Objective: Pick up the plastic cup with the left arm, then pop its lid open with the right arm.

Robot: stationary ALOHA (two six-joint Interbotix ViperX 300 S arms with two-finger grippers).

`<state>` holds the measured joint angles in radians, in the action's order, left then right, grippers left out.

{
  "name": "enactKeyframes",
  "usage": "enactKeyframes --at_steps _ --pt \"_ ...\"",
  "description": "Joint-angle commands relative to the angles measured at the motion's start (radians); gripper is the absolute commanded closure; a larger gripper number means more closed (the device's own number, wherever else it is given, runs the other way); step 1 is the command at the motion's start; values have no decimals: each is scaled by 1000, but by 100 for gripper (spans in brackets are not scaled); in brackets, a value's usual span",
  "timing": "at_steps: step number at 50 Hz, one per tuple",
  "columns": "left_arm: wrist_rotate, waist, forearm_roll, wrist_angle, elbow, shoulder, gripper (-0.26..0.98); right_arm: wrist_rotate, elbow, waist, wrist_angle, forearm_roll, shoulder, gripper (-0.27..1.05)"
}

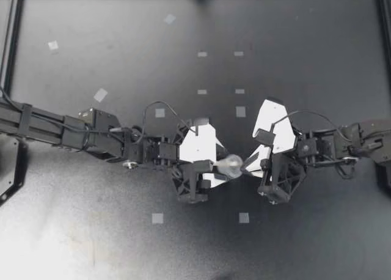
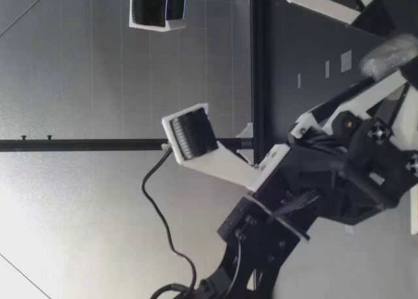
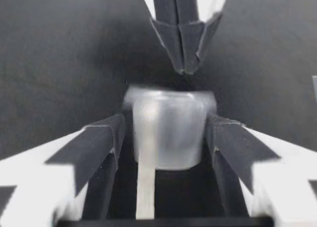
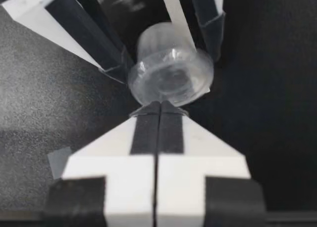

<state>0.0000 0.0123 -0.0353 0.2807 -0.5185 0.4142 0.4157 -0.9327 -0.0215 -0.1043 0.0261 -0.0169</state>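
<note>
My left gripper point(image 1: 223, 166) is closing on a small clear cup point(image 1: 233, 164) from two sides. My right gripper point(image 1: 249, 162) is pinched tight on nothing, its tip just beside the cup.

My left arm stretches in from the left edge of the frame and my right arm from the right edge, meeting just below centre. My left end effector point(image 1: 230, 165) is closing on a clear cup point(image 1: 234, 163) from two sides. My right end effector point(image 1: 247, 164) has its fingers pressed together, tips pointing at the left's.
</note>
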Motion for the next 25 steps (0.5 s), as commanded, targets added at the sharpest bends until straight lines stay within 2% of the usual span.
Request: enactKeyframes --at_steps 1,17,25 --pt "2 -5 2 8 26 -12 13 2 17 -5 -9 0 9 81" --pt "3 -3 2 -9 32 -6 15 0 15 -5 -9 0 8 81" --pt "5 -3 2 -34 37 -9 27 0 15 -5 -9 0 18 81"
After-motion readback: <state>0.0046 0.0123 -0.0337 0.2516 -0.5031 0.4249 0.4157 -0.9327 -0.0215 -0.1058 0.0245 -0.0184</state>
